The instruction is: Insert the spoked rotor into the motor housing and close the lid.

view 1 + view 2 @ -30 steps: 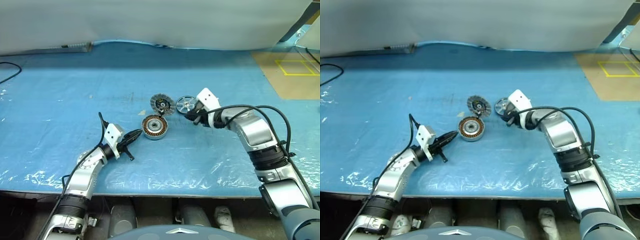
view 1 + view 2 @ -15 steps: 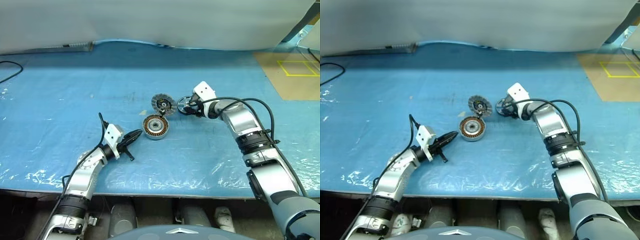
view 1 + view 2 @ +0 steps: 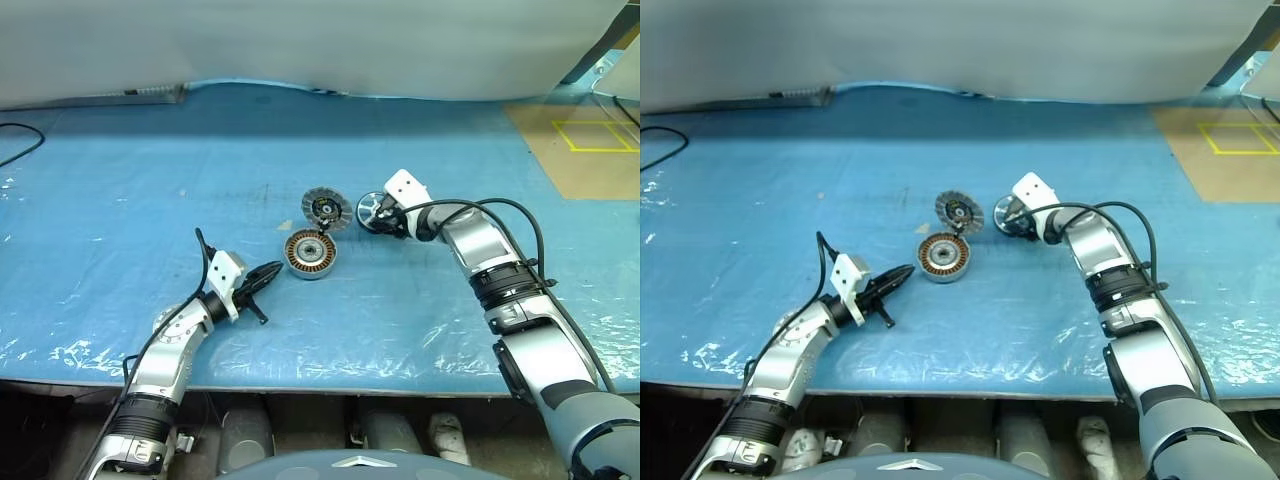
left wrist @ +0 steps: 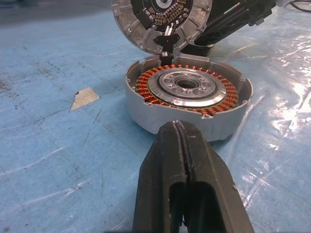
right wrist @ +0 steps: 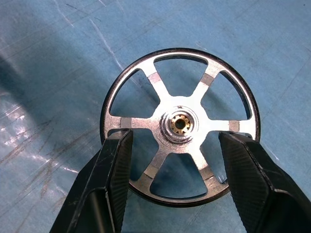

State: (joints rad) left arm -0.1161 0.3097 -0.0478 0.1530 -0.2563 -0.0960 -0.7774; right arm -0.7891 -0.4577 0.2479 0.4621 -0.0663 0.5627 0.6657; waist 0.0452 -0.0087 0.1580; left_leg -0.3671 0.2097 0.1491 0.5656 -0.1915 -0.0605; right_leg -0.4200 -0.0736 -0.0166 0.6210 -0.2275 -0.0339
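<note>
The spoked rotor (image 3: 371, 209) lies flat on the blue table cover, a shiny wheel with open spokes (image 5: 180, 125). My right gripper (image 5: 176, 141) is open over it, one finger on each side of the rim. The motor housing (image 3: 309, 254) sits to its left, its copper windings (image 4: 188, 97) facing up. The lid (image 3: 326, 209) leans tilted right behind the housing, joined to it by thin wires. My left gripper (image 3: 272, 270) is shut and empty, its tip (image 4: 177, 127) pointing at the housing's near wall, just short of it.
A blue plastic sheet (image 3: 120, 220) covers the table. A brown board with yellow tape (image 3: 585, 145) lies at the far right, a black cable (image 3: 20, 140) at the far left, a white sheet (image 3: 300, 40) along the back.
My right gripper has moved forward and down onto the rotor and opened wider, so its fingers now straddle it. The left arm has stayed still.
</note>
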